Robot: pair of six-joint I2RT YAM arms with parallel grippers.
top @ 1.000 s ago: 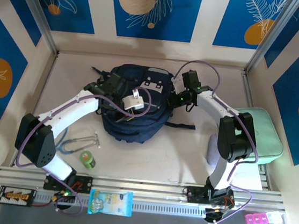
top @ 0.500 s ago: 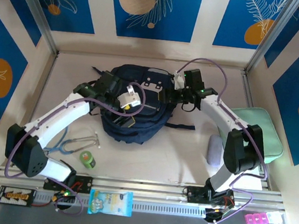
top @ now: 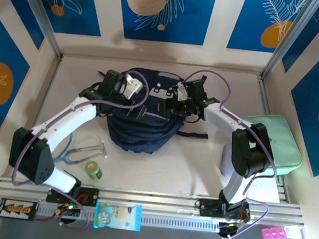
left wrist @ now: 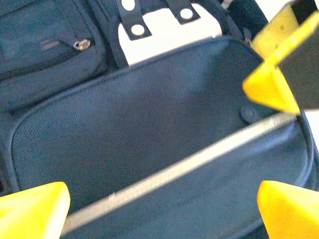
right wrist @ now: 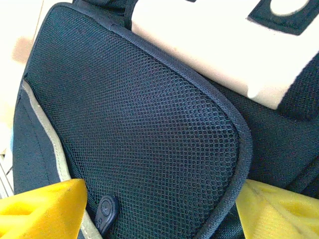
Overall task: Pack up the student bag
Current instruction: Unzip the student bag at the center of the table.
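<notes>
Navy bag (top: 141, 126) lies mid-surface (top: 189, 163), contents hidden | left gripper (top: 130, 84) open over bag's left-middle | right gripper (top: 181, 90) open over its mesh pocket (right wrist: 149, 124) | stethoscope (top: 81, 152) and green tape roll (top: 94, 170) near-left of bag | mint case (top: 275, 141) well apart at right | packet (top: 117, 215) on front rail

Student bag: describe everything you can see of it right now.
The student bag is a navy fabric backpack lying flat on the table, with a dark strap trailing to the right. A white patch with black tabs sits at its far end, with a zipped pocket beside it, plus a mesh panel and grey trim. The left pincer and right pincer stand open above the bag; contact can't be told.
</notes>
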